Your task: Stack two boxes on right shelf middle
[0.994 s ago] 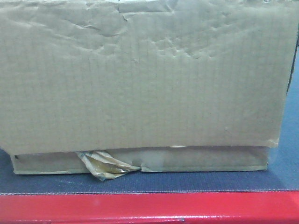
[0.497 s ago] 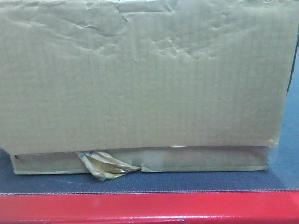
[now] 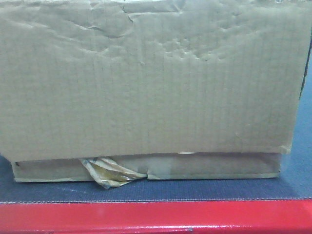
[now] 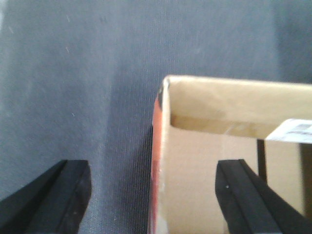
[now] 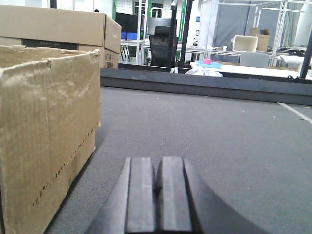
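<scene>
L gripper [image 4: 155, 170] wide astride box [image 4: 195, 161] wall; R gripper [image 5: 156, 170] closed beside box.

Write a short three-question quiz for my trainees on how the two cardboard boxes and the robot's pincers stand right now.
1. True or false: the tall box rests on top of another box.
2. Multiple choice: the right pincer is A) shut on a box, B) shut and empty, C) wide open.
3. Fill the gap: the left pincer is ____.

Key: 1 false; 2 B; 3 open.
</scene>
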`<action>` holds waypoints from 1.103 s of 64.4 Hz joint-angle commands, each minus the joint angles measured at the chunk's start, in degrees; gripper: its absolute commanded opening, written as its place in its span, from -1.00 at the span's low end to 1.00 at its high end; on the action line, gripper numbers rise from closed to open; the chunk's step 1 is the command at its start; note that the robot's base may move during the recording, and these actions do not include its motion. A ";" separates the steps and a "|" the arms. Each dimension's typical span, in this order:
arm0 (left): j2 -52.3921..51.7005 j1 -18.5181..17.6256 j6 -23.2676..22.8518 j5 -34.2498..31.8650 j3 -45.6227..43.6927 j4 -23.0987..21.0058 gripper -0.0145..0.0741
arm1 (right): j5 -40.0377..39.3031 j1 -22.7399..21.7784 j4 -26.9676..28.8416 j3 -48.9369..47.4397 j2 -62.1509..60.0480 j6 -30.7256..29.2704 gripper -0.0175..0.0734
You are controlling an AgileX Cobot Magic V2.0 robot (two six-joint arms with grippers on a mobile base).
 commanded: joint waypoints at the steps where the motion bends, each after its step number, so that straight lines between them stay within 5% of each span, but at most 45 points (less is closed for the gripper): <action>1: 1.44 -0.08 0.20 0.32 -0.41 -0.19 0.25 | -0.97 -0.29 -0.08 0.00 -0.46 -0.14 -0.97; 16: 3.80 -0.08 0.20 1.40 -0.41 -0.08 0.01 | -0.97 -0.29 -0.08 0.00 -0.46 -0.14 -0.97; 31: 3.93 -0.08 0.20 3.08 -0.55 0.77 -0.92 | -0.97 -0.29 -0.08 0.00 -0.46 -0.14 -0.97; 44: 3.93 0.29 -0.61 4.39 -5.26 0.25 -0.92 | -0.97 -0.29 -0.08 0.00 -0.46 -0.14 -0.97; 59: 1.75 4.17 -9.95 5.17 -17.98 0.59 -0.92 | -0.97 -0.29 -0.08 0.00 -0.46 -0.14 -0.97; 71: 0.62 3.17 -12.74 10.13 -29.76 0.81 -0.92 | -0.97 -0.29 -0.08 0.00 -0.46 -0.14 -0.97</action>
